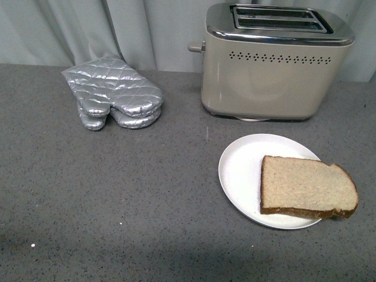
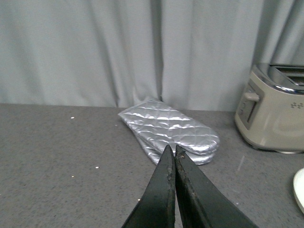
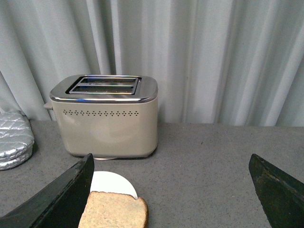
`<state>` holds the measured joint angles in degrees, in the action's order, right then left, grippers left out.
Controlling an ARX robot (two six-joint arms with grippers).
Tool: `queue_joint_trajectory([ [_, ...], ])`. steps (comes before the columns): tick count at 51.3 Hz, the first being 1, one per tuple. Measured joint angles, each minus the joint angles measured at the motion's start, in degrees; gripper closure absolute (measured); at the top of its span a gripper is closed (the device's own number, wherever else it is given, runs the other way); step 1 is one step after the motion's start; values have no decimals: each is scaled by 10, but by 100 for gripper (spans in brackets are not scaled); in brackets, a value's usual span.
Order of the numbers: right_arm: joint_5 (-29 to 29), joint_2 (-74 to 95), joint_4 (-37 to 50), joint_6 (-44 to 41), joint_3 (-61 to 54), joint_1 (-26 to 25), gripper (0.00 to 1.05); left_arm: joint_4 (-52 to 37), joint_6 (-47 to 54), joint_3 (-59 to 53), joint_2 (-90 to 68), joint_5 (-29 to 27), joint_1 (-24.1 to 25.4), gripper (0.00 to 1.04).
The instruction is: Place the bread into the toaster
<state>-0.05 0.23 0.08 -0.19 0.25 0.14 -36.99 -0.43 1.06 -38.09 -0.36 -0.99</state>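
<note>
One slice of bread point(image 1: 308, 188) lies flat on the right half of a round white plate point(image 1: 241, 170), its rounded top pointing right and overhanging the rim on that side, its darker crust edge facing the front. Both sit on the grey speckled bench point(image 1: 117, 205). Just behind the plate, apart from it, the toaster point(image 1: 273, 64) stands upright near a pale pleated curtain point(image 1: 147, 29). Its two slots point(image 1: 279, 17) open upward in the chrome top, a row of small vent holes point(image 1: 279, 57) runs along its long cream side, and a knob point(image 1: 195, 47) sticks out of its left end. A pair of silver quilted oven mitts point(image 1: 111, 94), one stacked on the other, lies to the left of the toaster and well apart from the plate. In the left wrist view, the left claw point(image 2: 172, 151) is pressed narrow, its two dark fingers meeting at the tips with nothing between them. It hangs over bare bench and points toward the mitts, with the toaster off to one side. In the right wrist view, the right claw point(image 3: 170, 161) is spread wide and holds nothing. It faces the toaster, the bread and plate show close by one of its fingers, and open bench lies between that finger and the other.
</note>
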Motion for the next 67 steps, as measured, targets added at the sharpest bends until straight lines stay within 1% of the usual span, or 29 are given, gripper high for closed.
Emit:
queue_joint_trajectory([
  [3,1,0,0,0,0,0,10,20,0,0,23,0,7,101],
  [27,0,0,0,0,0,0,10,150,0,0,162,2,9,101],
  [48,0,0,0,0,0,0,10,225,0,0,238,2,9,101],
  [65,0,0,0,0,0,0,10,269,0,0,282,2,9,101],
  [67,0,0,0,0,0,0,10,305,0,0,309,2,9,101],
])
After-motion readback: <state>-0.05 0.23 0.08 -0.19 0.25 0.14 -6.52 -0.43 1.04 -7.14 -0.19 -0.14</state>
